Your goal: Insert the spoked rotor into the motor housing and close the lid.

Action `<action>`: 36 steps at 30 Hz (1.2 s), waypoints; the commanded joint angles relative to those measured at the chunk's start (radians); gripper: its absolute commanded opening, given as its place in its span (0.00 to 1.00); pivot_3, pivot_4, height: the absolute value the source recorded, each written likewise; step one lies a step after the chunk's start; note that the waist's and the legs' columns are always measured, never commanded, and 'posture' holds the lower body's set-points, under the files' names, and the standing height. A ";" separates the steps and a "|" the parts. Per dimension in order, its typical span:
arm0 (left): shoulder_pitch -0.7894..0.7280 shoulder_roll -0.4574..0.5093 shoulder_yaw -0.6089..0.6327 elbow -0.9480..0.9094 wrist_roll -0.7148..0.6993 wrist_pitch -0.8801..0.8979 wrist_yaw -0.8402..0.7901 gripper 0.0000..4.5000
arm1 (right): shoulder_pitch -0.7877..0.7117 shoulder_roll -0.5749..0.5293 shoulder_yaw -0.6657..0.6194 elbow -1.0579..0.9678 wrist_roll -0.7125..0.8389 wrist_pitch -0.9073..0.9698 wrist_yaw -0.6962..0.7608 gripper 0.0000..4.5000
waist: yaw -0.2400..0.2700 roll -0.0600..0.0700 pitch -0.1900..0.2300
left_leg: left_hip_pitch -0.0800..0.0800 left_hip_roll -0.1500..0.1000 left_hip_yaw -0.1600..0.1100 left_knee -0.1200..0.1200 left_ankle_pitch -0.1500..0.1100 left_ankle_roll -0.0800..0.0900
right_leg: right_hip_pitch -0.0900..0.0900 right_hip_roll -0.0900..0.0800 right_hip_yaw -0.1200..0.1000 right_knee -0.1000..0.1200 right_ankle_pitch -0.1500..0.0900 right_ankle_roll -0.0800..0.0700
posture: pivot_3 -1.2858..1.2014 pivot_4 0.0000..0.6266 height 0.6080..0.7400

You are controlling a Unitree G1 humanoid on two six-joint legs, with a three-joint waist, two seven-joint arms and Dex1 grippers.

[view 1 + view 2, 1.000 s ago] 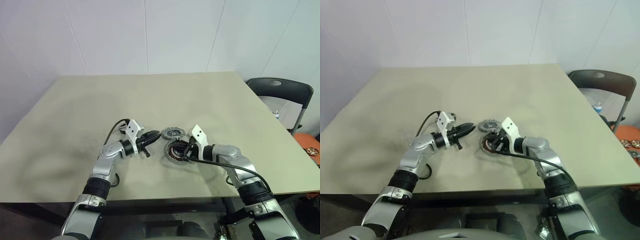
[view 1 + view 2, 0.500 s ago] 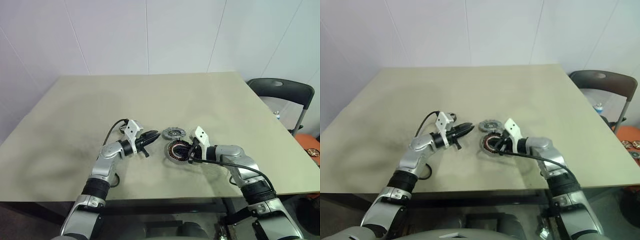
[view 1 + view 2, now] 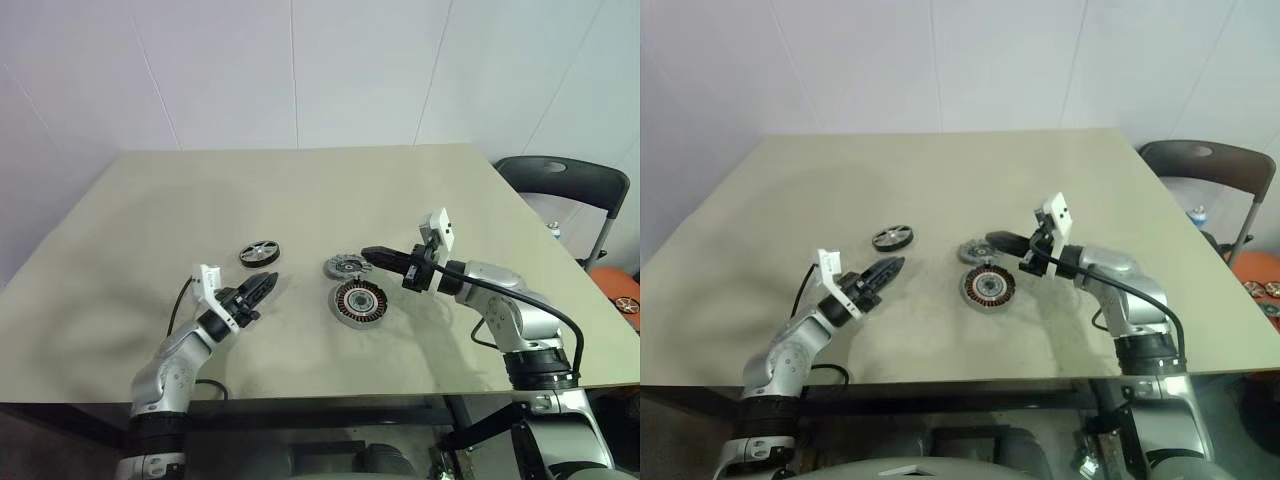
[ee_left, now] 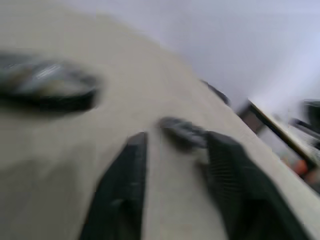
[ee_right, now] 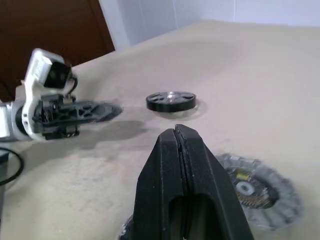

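A: Where are we standing?
B: We're lining up on the spoked rotor (image 3: 260,253), lying on the bench (image 3: 150,210) beyond our left claw (image 3: 262,285), fingers apart, empty.
A: Right claw (image 3: 372,255)?
B: Pinched together, hovering over the lid (image 3: 345,266), behind the motor housing (image 3: 359,301). We're thinking grasp comes next.
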 commanded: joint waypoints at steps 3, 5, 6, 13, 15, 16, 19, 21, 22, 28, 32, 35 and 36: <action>-0.112 -0.068 0.116 0.053 -0.110 0.102 0.217 0.73 | -0.051 -0.013 0.002 0.007 -0.007 -0.025 0.016 0.00 | -0.001 -0.001 0.000 | 0.000 0.000 0.000 0.002 0.000 0.000 | 0.001 0.000 -0.001 0.000 0.000 0.000 | 0.52 0.00 1.00; -0.148 -0.089 0.154 0.077 -0.145 0.120 0.264 0.73 | -0.052 -0.011 0.010 0.011 -0.011 -0.029 0.016 0.00 | -0.002 -0.001 0.000 | 0.000 0.000 0.000 0.002 0.000 0.000 | 0.001 0.000 -0.001 0.000 0.000 0.000 | 0.52 0.00 1.00; -0.163 -0.095 0.168 0.088 -0.157 0.125 0.280 0.73 | -0.053 -0.010 0.013 0.015 -0.013 -0.031 0.016 0.00 | -0.002 -0.001 0.000 | 0.000 -0.001 0.000 0.002 0.000 0.000 | 0.001 0.000 -0.001 0.000 0.000 0.000 | 0.52 0.00 1.00; -0.358 -0.128 0.237 0.348 -0.179 0.141 0.408 0.73 | -0.051 0.007 0.022 0.003 -0.018 -0.032 0.001 0.00 | 0.000 -0.001 0.000 | -0.001 -0.001 0.000 0.002 0.000 0.000 | 0.001 0.000 -0.001 0.000 0.000 0.000 | 0.52 0.00 1.00; -0.408 -0.133 0.246 0.440 -0.166 0.133 0.423 0.73 | -0.052 0.011 0.022 0.001 -0.019 -0.033 -0.003 0.00 | -0.001 -0.001 0.000 | -0.001 -0.001 0.000 0.003 0.000 0.000 | 0.001 0.001 -0.001 0.000 0.000 0.000 | 0.52 0.00 1.00; -0.431 -0.140 0.251 0.481 -0.161 0.126 0.431 0.73 | -0.053 0.012 0.022 0.001 -0.021 -0.034 -0.005 0.00 | -0.002 -0.001 0.000 | -0.001 -0.001 0.000 0.003 0.000 0.000 | 0.001 0.001 -0.001 0.000 0.000 0.000 | 0.52 0.00 1.00; -0.491 -0.151 0.269 0.575 -0.156 0.080 0.421 0.73 | -0.045 0.013 0.019 -0.004 -0.024 -0.037 -0.015 0.00 | 0.000 -0.001 0.000 | -0.001 -0.002 0.000 0.003 0.000 0.000 | 0.001 0.000 -0.001 0.000 0.000 0.000 | 0.52 0.00 1.00; -0.522 -0.149 0.292 0.625 -0.157 0.038 0.418 0.69 | -0.037 0.013 0.016 -0.010 -0.022 -0.037 -0.022 0.00 | 0.000 -0.001 0.000 | -0.001 -0.002 0.000 0.003 0.000 0.000 | 0.001 0.000 -0.001 0.000 0.000 0.000 | 0.52 0.00 1.00; -0.533 -0.147 0.299 0.643 -0.155 0.021 0.415 0.64 | -0.034 0.014 0.014 -0.012 -0.021 -0.038 -0.027 0.00 | -0.001 -0.001 0.000 | -0.001 -0.002 0.000 0.003 0.000 0.000 | 0.001 0.000 -0.001 0.000 0.000 0.000 | 0.52 0.00 1.00; -0.559 -0.139 0.320 0.681 -0.148 -0.018 0.435 0.21 | -0.026 0.009 0.014 0.004 -0.035 -0.055 -0.048 0.00 | -0.003 -0.001 0.000 | -0.002 -0.002 0.000 0.001 0.000 0.000 | -0.001 -0.001 -0.001 0.000 0.000 0.000 | 0.52 0.00 1.00; -0.556 -0.135 0.315 0.683 -0.135 -0.017 0.436 0.09 | -0.028 0.007 0.014 0.014 -0.040 -0.061 -0.049 0.00 | -0.005 -0.001 0.000 | -0.001 -0.001 0.000 0.001 0.000 -0.001 | -0.001 0.000 -0.001 0.000 0.000 0.000 | 0.52 0.00 1.00; -0.537 -0.140 0.287 0.612 -0.149 0.015 0.363 0.09 | -0.035 -0.004 -0.001 0.016 -0.025 -0.062 -0.028 0.00 | -0.005 -0.001 0.000 | -0.001 -0.001 0.000 0.001 0.000 -0.001 | 0.000 0.000 -0.001 0.000 0.000 0.000 | 0.52 0.00 1.00; -0.522 -0.150 0.269 0.541 -0.182 0.060 0.306 0.09 | -0.033 -0.018 -0.013 0.006 -0.003 -0.053 -0.001 0.00 | -0.006 -0.001 0.000 | -0.001 -0.001 0.000 0.001 0.000 -0.001 | -0.001 0.000 -0.001 0.000 0.000 0.000 | 0.52 0.00 1.00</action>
